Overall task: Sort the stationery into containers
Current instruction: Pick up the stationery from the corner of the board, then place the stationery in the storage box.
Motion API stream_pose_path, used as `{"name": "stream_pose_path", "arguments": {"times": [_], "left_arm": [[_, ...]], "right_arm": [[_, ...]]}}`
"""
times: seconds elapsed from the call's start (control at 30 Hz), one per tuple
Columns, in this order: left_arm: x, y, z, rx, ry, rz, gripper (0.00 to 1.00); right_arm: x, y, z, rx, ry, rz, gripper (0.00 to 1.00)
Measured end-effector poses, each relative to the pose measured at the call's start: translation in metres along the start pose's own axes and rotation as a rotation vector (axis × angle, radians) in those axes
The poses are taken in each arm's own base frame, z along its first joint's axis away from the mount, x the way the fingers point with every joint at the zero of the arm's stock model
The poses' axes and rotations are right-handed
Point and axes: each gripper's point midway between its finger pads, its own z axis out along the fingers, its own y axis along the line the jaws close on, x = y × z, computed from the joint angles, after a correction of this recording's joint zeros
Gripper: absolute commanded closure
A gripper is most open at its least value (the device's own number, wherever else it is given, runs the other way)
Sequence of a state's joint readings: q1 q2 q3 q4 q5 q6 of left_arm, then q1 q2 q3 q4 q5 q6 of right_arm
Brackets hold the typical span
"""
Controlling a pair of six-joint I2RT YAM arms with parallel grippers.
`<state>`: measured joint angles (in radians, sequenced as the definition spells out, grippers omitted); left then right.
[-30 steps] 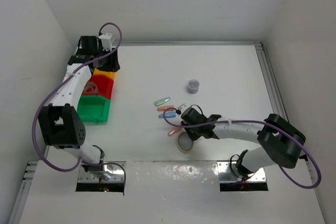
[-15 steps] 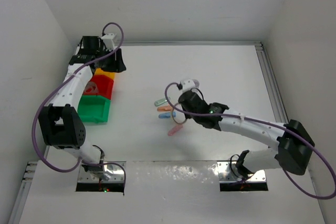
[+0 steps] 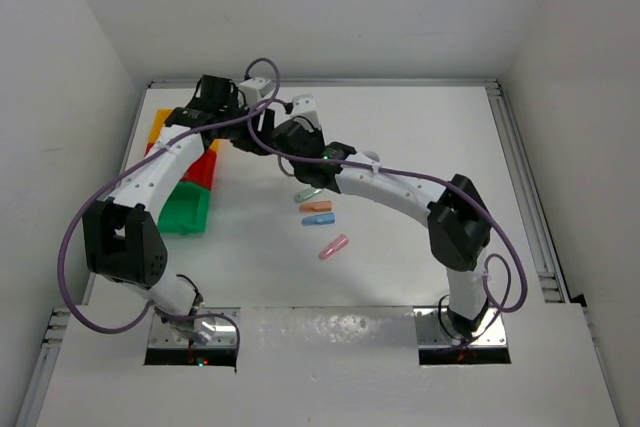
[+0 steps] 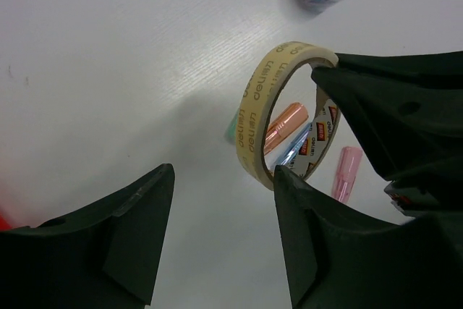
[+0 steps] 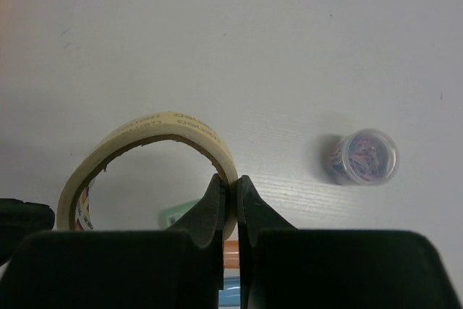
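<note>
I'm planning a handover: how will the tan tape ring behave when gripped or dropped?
Probably light: the tape ring hangs from the right pincer shut on one thin wall. It looks stiff: the loop is round despite the pinch. Set down on edge, it would likely roll.

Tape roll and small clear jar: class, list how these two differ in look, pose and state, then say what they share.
The tape roll is an open tan ring, while the small clear jar is a see-through tub holding coloured bits. The tape roll is on edge, lifted off the table; the small clear jar stands on it. The right gripper pinches the tape roll's wall, and nothing touches the jar. Both are round.
</note>
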<state>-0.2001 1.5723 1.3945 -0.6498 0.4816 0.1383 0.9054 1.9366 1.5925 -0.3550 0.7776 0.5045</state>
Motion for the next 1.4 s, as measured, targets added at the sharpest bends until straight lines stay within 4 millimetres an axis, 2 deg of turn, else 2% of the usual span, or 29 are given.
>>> {"name": "stream_pose_path", "arguments": {"times": [0.23,0.47,0.57,0.77,0.83,0.87,0.9,0.97,1.0,1.1,1.2,1.4], "left_arm": [[0.021,0.003,0.009,-0.048,0.05,-0.002,0.45],[0.018,-0.002,0.023,-0.092,0.045,0.03,0.47],[0.019,-0.001,0.028,-0.111,0.051,0.031,0.56],[0.026,0.003,0.035,-0.148,0.066,0.035,1.0],[0.03,0.005,0.037,-0.161,0.077,0.042,1.0],[0.033,0.006,0.038,-0.168,0.084,0.043,1.0],[0.034,0.008,0.038,-0.174,0.089,0.041,1.0],[0.037,0.012,0.039,-0.195,0.101,0.038,1.0],[0.038,0.016,0.039,-0.21,0.105,0.037,1.0],[0.042,0.038,0.037,-0.284,0.124,0.028,1.0],[0.049,0.075,0.025,-0.377,0.143,-0.02,1.0],[0.064,0.161,-0.031,-0.572,0.137,-0.189,1.0]], "right_arm": [[0.007,0.007,0.001,-0.015,0.034,0.09,1.0],[0.012,0.017,0.0,-0.051,0.062,0.194,1.0],[0.015,0.019,0.0,-0.055,0.073,0.222,1.0],[0.025,0.024,0.001,-0.076,0.089,0.265,1.0],[0.027,0.026,0.001,-0.094,0.093,0.271,1.0],[0.028,0.028,0.0,-0.106,0.095,0.274,0.93],[0.029,0.03,0.0,-0.12,0.098,0.276,0.82],[0.03,0.033,0.0,-0.152,0.101,0.28,0.59],[0.031,0.035,-0.001,-0.17,0.105,0.278,0.42],[0.036,0.034,-0.005,-0.21,0.114,0.248,0.29],[0.037,0.026,-0.019,-0.258,0.102,0.221,0.26],[0.018,0.003,-0.056,-0.339,0.006,0.229,0.24]]}}
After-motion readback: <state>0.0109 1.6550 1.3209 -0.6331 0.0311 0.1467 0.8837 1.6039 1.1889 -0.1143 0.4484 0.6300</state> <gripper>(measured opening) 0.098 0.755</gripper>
